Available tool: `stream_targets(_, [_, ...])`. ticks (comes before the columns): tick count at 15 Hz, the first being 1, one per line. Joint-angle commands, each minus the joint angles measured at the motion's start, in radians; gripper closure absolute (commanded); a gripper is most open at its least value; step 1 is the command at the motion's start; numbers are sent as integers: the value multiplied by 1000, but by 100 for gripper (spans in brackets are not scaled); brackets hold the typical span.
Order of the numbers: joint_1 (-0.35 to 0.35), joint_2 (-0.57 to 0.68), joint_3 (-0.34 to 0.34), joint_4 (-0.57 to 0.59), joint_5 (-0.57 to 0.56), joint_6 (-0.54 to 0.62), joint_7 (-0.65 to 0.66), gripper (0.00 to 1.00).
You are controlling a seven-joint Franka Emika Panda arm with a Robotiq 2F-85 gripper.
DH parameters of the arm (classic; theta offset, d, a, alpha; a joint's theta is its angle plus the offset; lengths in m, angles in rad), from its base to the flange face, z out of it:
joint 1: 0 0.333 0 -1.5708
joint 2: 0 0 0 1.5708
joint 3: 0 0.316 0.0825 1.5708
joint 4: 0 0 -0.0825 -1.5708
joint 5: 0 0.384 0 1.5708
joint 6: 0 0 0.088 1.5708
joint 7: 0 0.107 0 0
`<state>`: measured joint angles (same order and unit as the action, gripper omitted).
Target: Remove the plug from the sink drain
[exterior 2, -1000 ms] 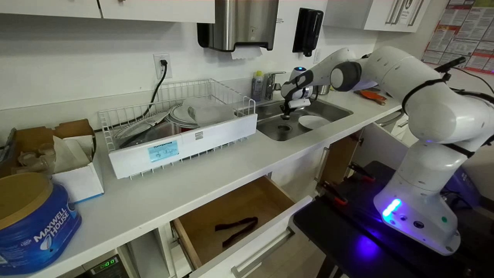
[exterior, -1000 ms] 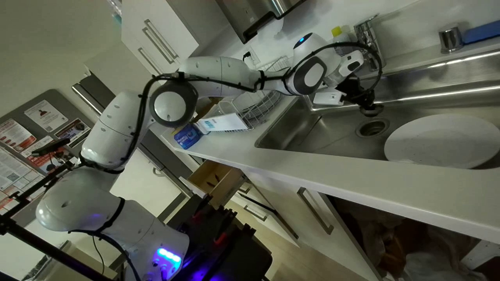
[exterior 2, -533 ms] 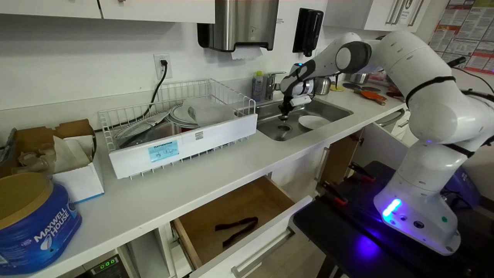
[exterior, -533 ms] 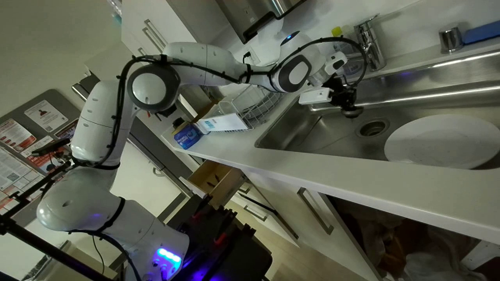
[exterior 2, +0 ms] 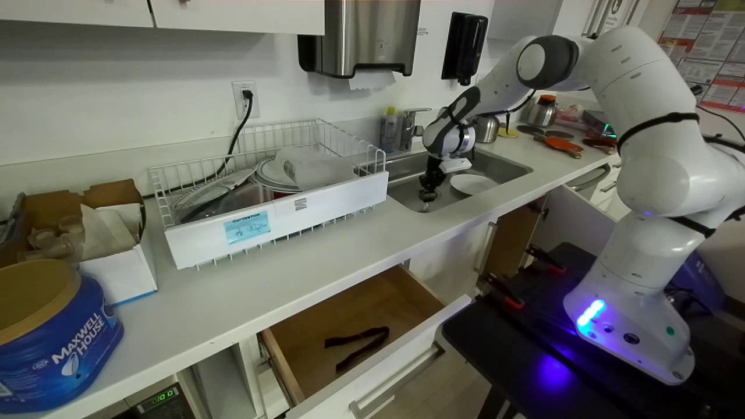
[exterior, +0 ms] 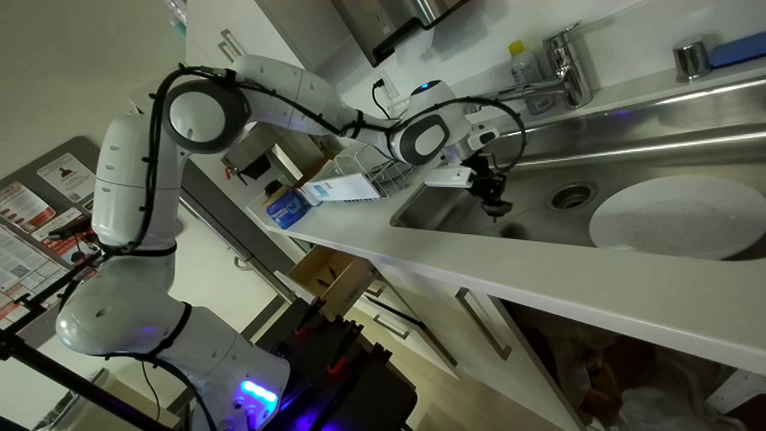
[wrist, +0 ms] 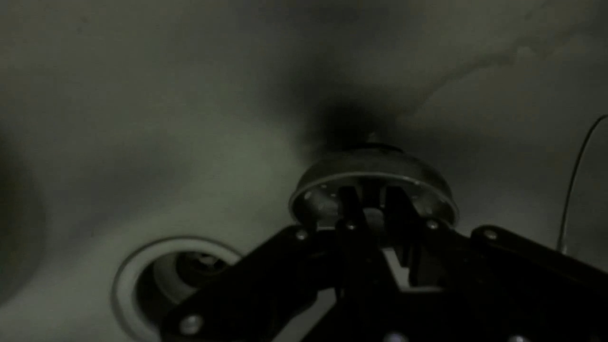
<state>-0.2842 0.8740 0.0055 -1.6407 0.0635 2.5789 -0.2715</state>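
Note:
The plug [wrist: 375, 164] is a round metal strainer with small holes and a raised middle post. My gripper [wrist: 373, 199] is shut on that post, with both fingertips inside the strainer's cup. In an exterior view the plug [exterior: 498, 209] hangs under the gripper [exterior: 493, 196], stem down, above the sink floor [exterior: 556, 230]. The open drain [exterior: 571, 196] lies to its right there, apart from the plug. The drain's rim [wrist: 122, 285] shows at lower left in the wrist view. The plug [exterior 2: 429, 196] also shows in an exterior view, where the gripper hides the drain.
A white plate [exterior: 676, 215] lies in the sink beside the drain. The faucet [exterior: 571, 78] stands behind, its spout reaching near the wrist. A bottle [exterior 2: 388, 131] is beside it. A dish rack [exterior 2: 279, 215] stands on the counter [exterior 2: 326, 256] next to the sink. A drawer [exterior 2: 372, 308] is open.
My gripper has carried the plug away from above the drain toward the dish-rack side of the sink, and lower. The arm's elbow has swung back and the faucet spout has come into view.

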Motion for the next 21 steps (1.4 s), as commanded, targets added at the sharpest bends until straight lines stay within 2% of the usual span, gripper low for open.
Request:
stream_targets(1, [-12, -124, 17, -214, 29, 83, 14, 95])
stream_targets(6, [5, -156, 5, -314, 37, 201, 46, 95])
stream_targets(10, [31, -137, -13, -302, 23, 193, 90, 95])
stream_targets(11, [36, -132, -15, -295, 21, 190, 96, 87])
stream_targets(12, [42, -129, -20, -290, 19, 190, 108, 85])
stream_targets(13, [47, -125, -23, -286, 18, 195, 114, 70])
stream_targets(14, [54, -121, -29, -282, 17, 197, 126, 65])
stream_targets(15, [61, -117, -35, -278, 15, 196, 136, 48])
stream_targets(21, [83, -149, -58, -308, 6, 208, 163, 3])
